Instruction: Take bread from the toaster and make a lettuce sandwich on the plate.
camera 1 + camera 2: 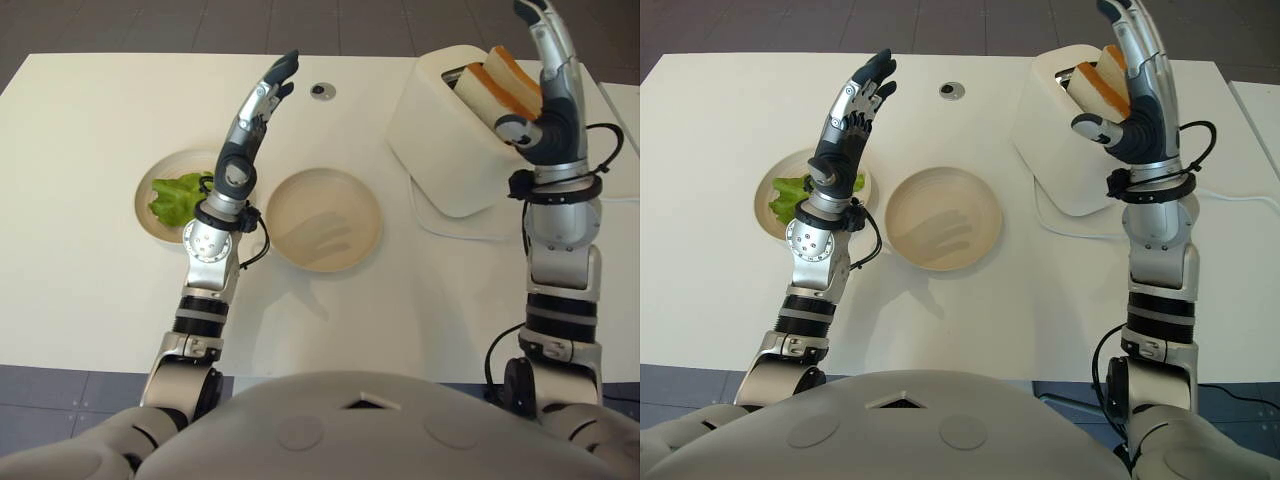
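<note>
Silver left arm, right arm, black rings near elbows. Dark grey left hand, right hand, silver backs. Thin black cables loop at wrists.

Lost the fingertips of the right hand past the top edge. Saw only the upper parts of the bread, sunk in the toaster and partly covered by that hand; could not tell whether touched. Saw the lettuce and its bowl partly behind the left hand and wrist. Could not make out the small round thing farther back.
</note>
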You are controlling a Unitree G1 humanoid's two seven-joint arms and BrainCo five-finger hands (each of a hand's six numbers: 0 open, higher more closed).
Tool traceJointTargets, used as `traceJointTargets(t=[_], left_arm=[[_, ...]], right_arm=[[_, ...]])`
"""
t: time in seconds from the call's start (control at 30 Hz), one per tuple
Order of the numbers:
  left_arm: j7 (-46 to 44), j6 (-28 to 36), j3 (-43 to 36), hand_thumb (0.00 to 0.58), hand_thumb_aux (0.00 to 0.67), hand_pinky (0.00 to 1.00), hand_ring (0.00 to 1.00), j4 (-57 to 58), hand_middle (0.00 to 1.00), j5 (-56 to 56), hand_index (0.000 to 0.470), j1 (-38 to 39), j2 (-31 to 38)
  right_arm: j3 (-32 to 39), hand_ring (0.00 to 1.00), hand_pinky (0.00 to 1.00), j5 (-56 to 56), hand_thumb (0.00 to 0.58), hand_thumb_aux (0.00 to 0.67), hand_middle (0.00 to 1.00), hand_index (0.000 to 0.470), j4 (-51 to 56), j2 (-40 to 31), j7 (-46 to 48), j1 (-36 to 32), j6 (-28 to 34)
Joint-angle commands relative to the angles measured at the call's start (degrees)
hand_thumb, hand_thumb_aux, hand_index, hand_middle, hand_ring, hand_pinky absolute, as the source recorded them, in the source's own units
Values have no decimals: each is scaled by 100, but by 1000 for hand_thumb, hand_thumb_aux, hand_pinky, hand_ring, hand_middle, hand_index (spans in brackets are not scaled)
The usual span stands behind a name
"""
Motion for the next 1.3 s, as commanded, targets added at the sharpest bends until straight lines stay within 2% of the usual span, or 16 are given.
traceJointTargets(t=[0.03, 0.2, 0.3, 0.4, 0.47, 0.5, 0.57, 0.6, 0.67, 0.8, 0.83, 0.87, 0.9, 0.93, 1.0, 1.3], left_arm=[[16, -8, -8, 0, 0, 0, 0, 120, 0, 62, 0, -11, -21], [35, -43, -19, 0, 0, 0, 0, 204, 0, 87, 0, -62, -47], [39, -61, -27, 0, 0, 0, 0, 242, 0, 93, 0, -72, -50], [43, -49, -19, 0, 0, 0, 0, 208, 0, 93, 0, -44, -46], [29, -50, -34, 0, 0, 0, 0, 188, 0, 72, 0, -20, -52], [22, -49, -43, 0, 0, 0, 0, 174, 0, 61, 0, -8, -55], [12, -34, -51, 0, 0, 0, 0, 135, 0, 45, 0, 8, -52], [10, -26, -48, 0, 0, 0, 0, 121, 0, 41, 0, 12, -46], [7, -17, -43, 0, 0, 0, 0, 100, 0, 37, 0, 28, -39], [0, -11, -47, 0, 0, 0, 0, 91, 0, 40, 0, 44, -39], [-1, -10, -49, 0, 0, 0, 0, 91, 0, 42, 0, 45, -41], [-2, -11, -51, 0, 0, 0, 0, 95, 0, 46, 0, 45, -44], [-3, -14, -51, 0, 0, 0, 0, 105, 0, 51, 0, 45, -48], [-1, -17, -49, 0, 0, 0, 0, 113, 0, 58, 0, 45, -50], [16, -34, -23, 0, 0, 0, 0, 131, 0, 94, 0, 32, -34], [746, 116, 509, 0, 0, 0, 0, 664, 0, 1590, 0, -284, 710]], right_arm=[[-207, 0, 0, -114, 0, 0, 0, 0, 683, -395, -298, -186, 343], [6, 0, 0, -83, 0, 0, 0, 0, 2583, -788, -521, -710, 717], [167, 0, 0, 280, 66, 39, 0, 28, 3372, -848, -323, -874, 544], [426, 0, 0, 380, 0, 0, 0, 0, 3903, -889, -142, -935, 430], [647, 0, 0, 387, 40, 24, 0, 17, 4078, -903, 12, -905, 414], [737, 0, 0, 398, 128, 79, 0, 55, 4112, -914, 62, -879, 399], [844, 0, 0, 449, 454, 357, 0, 251, 4119, -951, 97, -819, 354], [869, 0, 0, 476, 521, 457, 0, 321, 4097, -971, 93, -797, 344], [888, 0, 0, 571, 580, 670, 0, 470, 4009, -1034, 35, -747, 277], [793, 0, 0, 771, 580, 670, 0, 470, 3604, -1105, -30, -602, 226], [740, 75, 75, 840, 580, 670, 75, 470, 3473, -1105, -54, -562, 225], [690, 310, 310, 904, 580, 670, 310, 470, 3336, -1104, -89, -529, 223], [635, 467, 467, 963, 580, 670, 467, 470, 3221, -1095, -146, -508, 206], [566, 725, 725, 990, 580, 670, 725, 470, 3079, -1084, -250, -492, 186], [383, 1000, 1000, 1059, 580, 670, 1000, 470, 2793, -1039, -529, -479, 38], [-375, 1000, 1000, 1952, 580, 670, 1000, 470, 1321, -606, -977, -322, -914]])
